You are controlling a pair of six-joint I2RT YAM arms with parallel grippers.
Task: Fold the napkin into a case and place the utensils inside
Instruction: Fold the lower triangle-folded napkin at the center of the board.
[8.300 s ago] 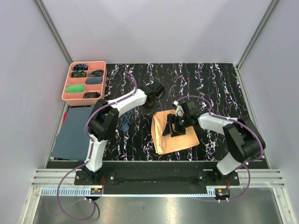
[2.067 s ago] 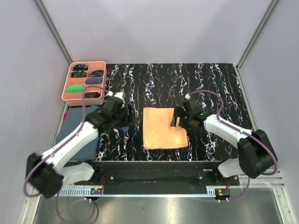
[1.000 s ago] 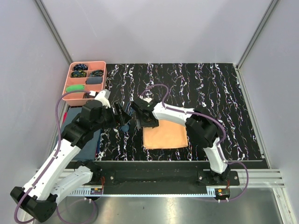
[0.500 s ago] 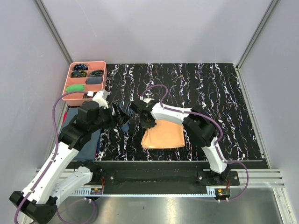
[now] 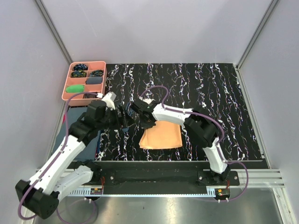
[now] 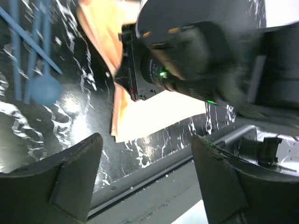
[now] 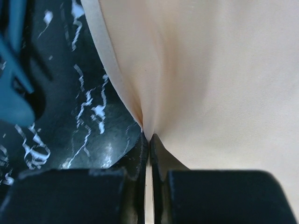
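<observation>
Black marbled table carries the napkin, folded flat at centre. Its left edge is pinched in the closed right claw, probably to lift a layer for folding. Beside it lie the utensils, with the left claw spread wide and empty nearby. Only wrist views show pinch and spoon clearly.

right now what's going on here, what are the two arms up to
The right gripper is shut on the left edge of the peach-orange napkin, which lies on the black marbled table. The left gripper hangs open beside it, near the dark blue utensils, holding nothing. The utensils lie on the table, not yet in any case.
</observation>
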